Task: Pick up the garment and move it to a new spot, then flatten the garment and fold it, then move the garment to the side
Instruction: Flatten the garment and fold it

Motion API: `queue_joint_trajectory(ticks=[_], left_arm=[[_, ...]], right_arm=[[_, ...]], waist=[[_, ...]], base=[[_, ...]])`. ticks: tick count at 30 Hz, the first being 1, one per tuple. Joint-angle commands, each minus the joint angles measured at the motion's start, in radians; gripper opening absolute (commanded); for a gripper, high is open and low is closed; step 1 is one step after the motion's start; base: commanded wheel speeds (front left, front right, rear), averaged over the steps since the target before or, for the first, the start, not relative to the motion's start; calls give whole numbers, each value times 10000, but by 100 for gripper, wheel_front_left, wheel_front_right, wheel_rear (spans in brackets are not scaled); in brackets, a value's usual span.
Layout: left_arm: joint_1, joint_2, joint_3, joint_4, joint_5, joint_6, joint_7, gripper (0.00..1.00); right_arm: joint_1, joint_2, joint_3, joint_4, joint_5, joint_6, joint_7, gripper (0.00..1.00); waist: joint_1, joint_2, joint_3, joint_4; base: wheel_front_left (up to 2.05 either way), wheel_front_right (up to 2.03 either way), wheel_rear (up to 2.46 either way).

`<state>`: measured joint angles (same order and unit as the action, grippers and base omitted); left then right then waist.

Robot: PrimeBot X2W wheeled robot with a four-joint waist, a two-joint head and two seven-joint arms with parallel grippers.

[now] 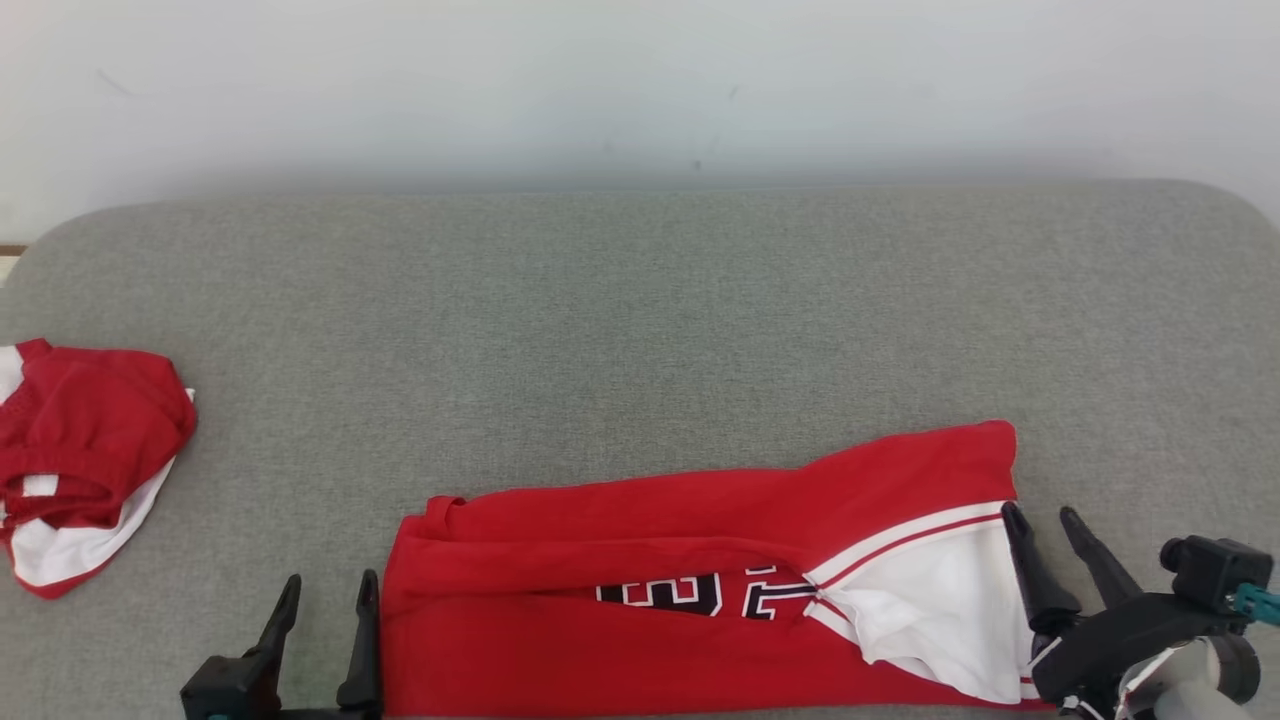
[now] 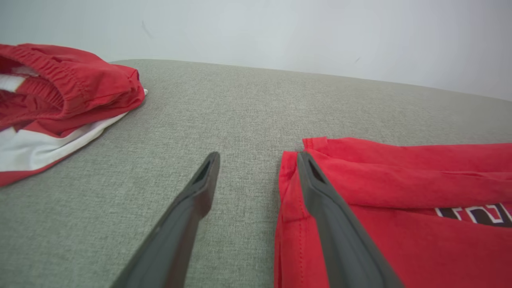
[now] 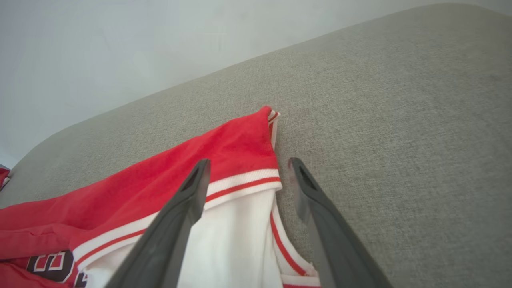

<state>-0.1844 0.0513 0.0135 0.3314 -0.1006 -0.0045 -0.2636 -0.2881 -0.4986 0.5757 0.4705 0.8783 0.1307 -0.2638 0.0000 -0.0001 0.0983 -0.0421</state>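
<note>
The garment (image 1: 640,560) is a red piece with white trim and dark lettering, folded into a long band along the near edge of the grey surface. My left gripper (image 1: 330,590) stands open at its left end; in the left wrist view the right finger hangs over the red edge (image 2: 292,188) and the left finger over bare fabric, gripper (image 2: 256,158) holding nothing. My right gripper (image 1: 1045,520) is open at the white right end; in the right wrist view it (image 3: 246,164) straddles the striped hem (image 3: 244,182) with nothing clamped.
A second red and white garment (image 1: 80,450) lies bunched at the far left edge, also seen as a red heap (image 2: 60,100) in the left wrist view. The grey padded surface (image 1: 640,330) stretches back to a pale wall.
</note>
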Motion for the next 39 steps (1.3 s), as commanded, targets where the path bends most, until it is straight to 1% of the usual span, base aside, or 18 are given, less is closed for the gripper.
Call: queue_joint_trajectory(ticks=[1, 7, 12, 16, 18, 20, 23, 27, 30, 31, 32, 34, 35, 37, 39], left_arm=[[129, -4, -69, -64, -52, 10, -10, 100], [308, -7, -377, -414, -274, 155, -12, 100], [447, -4, -721, -730, -470, 307, -11, 100], [452, -6, -961, -904, -566, 335, -10, 100], [428, -2, -972, -963, -567, 386, -11, 100], [392, -6, -968, -993, -526, 380, -11, 100], [353, -7, -981, -1047, -493, 370, -11, 100], [385, -7, -1004, -1142, -564, 394, -10, 100], [407, -7, -1048, -1228, -596, 357, -11, 100], [407, -7, -1064, -1246, -596, 345, -11, 100], [393, -6, -1087, -1266, -589, 340, -11, 100], [318, -6, -1148, -1333, -563, 313, -11, 100], [292, -6, -1168, -1342, -542, 306, -11, 100], [228, -6, -1198, -1371, -521, 310, -11, 100], [184, -6, -1226, -1422, -506, 318, -10, 100]], right_arm=[[124, 110, -53, 45, -98, -1, -3, 100], [179, 661, -683, 680, -768, -1, -3, 100], [93, 888, -1011, 1229, -1261, -1, -1, 100], [-87, 917, -1241, 1677, -1570, -1, -3, 100], [-123, 1047, -1207, 1822, -1478, -1, -3, 100], [-171, 1095, -978, 1986, -1339, -1, 4, 100], [-141, 1235, -359, 2250, -1003, 3, 355, 100], [-162, 1315, 282, 2547, -598, 32, 497, 100], [-173, 1500, 775, 2698, -311, 58, 780, 100], [-210, 1565, 967, 2734, -214, 62, 887, 84], [-235, 1649, 1136, 2754, -65, 64, 1016, 47], [-290, 1740, 1448, 2745, 174, 76, 1126, 13], [-350, 1760, 1576, 2761, 283, 78, 1137, 2], [-497, 1719, 1719, 2832, 433, 76, 983, 0], [-660, 1514, 1644, 2971, 570, 44, 672, 0]], waist=[[0, 1, -40, 89], [0, 1, -14, 193], [0, 1, 148, 366], [0, 1, 323, 644], [0, 1, 398, 769], [0, 1, 463, 882], [0, 1, 511, 1023], [0, 1, 485, 1104], [0, 1, 488, 1121], [0, 1, 498, 1127], [0, 1, 511, 1136], [0, 1, 546, 1162], [0, 1, 558, 1175], [0, 1, 570, 1190], [0, 1, 553, 1188]], base=[[0, 0, 0], [0, 0, 0], [0, 0, 0], [0, 0, 0], [0, 0, 0], [0, 0, 0], [0, 0, 0], [0, 0, 0], [0, 0, 0], [0, 0, 0], [0, 0, 0], [0, 0, 0], [0, 0, 0], [0, 0, 0], [0, 0, 0]])
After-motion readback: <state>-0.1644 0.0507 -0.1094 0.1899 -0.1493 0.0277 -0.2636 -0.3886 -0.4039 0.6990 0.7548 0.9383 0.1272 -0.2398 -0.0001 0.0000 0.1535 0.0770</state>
